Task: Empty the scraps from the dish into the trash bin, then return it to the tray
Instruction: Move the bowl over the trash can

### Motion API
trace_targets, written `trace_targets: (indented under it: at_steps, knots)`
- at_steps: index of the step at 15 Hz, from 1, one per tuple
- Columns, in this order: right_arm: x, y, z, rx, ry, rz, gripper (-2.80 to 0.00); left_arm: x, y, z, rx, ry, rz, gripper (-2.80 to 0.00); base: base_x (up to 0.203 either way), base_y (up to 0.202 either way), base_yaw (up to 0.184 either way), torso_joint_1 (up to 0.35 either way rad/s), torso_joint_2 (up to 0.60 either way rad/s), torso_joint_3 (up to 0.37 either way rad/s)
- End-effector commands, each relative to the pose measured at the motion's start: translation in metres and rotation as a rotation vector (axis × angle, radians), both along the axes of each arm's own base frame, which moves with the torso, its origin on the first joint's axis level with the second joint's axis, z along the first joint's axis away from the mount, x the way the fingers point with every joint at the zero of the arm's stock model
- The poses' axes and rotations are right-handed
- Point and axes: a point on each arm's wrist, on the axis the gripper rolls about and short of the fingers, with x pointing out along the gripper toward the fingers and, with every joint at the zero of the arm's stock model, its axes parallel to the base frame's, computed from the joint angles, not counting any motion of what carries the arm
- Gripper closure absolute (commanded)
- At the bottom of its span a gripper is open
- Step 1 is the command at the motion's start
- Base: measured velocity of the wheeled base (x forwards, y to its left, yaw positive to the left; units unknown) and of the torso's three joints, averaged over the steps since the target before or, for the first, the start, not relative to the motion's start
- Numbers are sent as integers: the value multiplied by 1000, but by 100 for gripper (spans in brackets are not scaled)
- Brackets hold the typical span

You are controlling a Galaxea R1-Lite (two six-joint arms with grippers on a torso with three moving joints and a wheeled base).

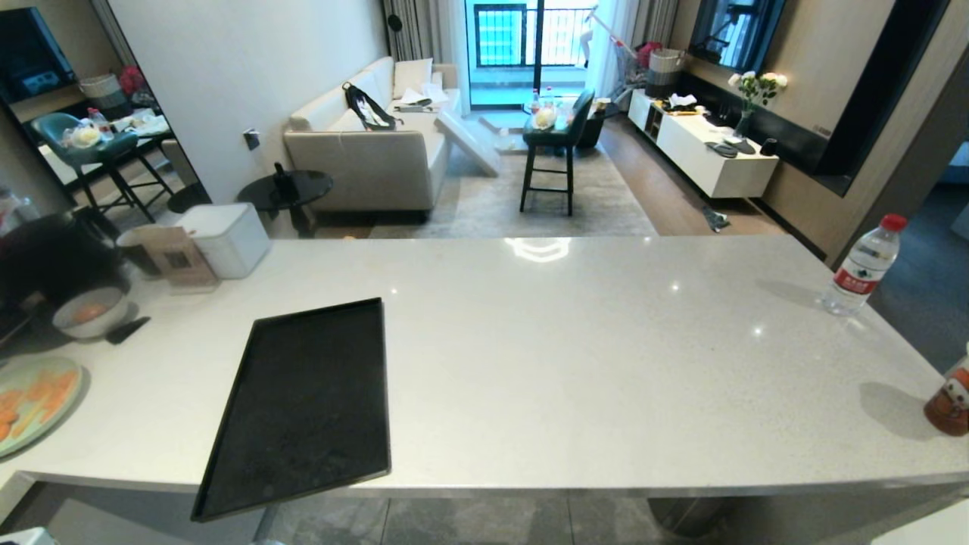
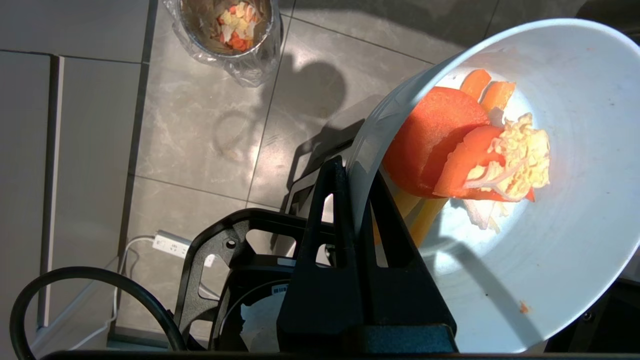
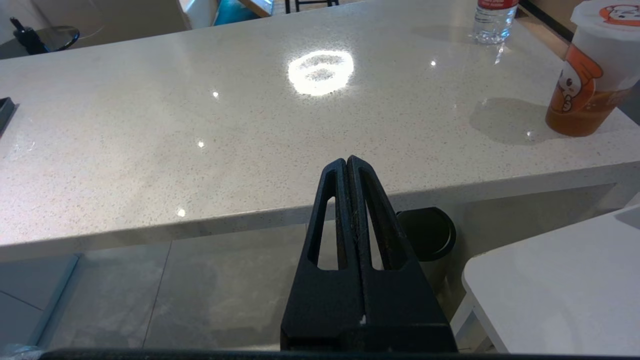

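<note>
While the left gripper is hanging out over the floor, its fingers are pinching the rim of the dish tight, one finger outside the wall and one inside. The dish is tipping on its side, and part of it is running off the edge of the left wrist view. The scraps are sitting inside it: orange carrot slices and a pale yellow-white bit, bunched against the low side near the fingers. Some strips are partly hiding behind the inner finger.

Far below, the trash bin is standing on the grey floor tiles, lined with a clear bag. Its top is being cut off by the picture edge, and small orange and pale pieces are lying in it. The bin is well apart from the dish. A white power strip is lying on the floor too.

From the head view, neither arm is showing. The tray is lying on the white desk, with its near corner sticking out past the desk edge. A green plate is half cut off at the left, and a bowl with something orange is sitting behind it. A water bottle is standing far right.

The right gripper is waiting just in front of the desk edge, its fingers pressing together with nothing between them. A drink cup is standing near the desk's corner.
</note>
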Motion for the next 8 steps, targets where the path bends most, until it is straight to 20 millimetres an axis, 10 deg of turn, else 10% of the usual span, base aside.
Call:
trace_targets:
  at_steps: [1, 8]
  knots:
    - [0, 0, 0, 0, 1, 0, 0, 0, 0, 0, -3, 4, 2, 0, 0, 0, 0, -106, 271, 153]
    - [0, 0, 0, 2, 1, -1, 0, 0, 0, 0, -2, 6, 5, 0, 0, 0, 0, -129, 304, 173]
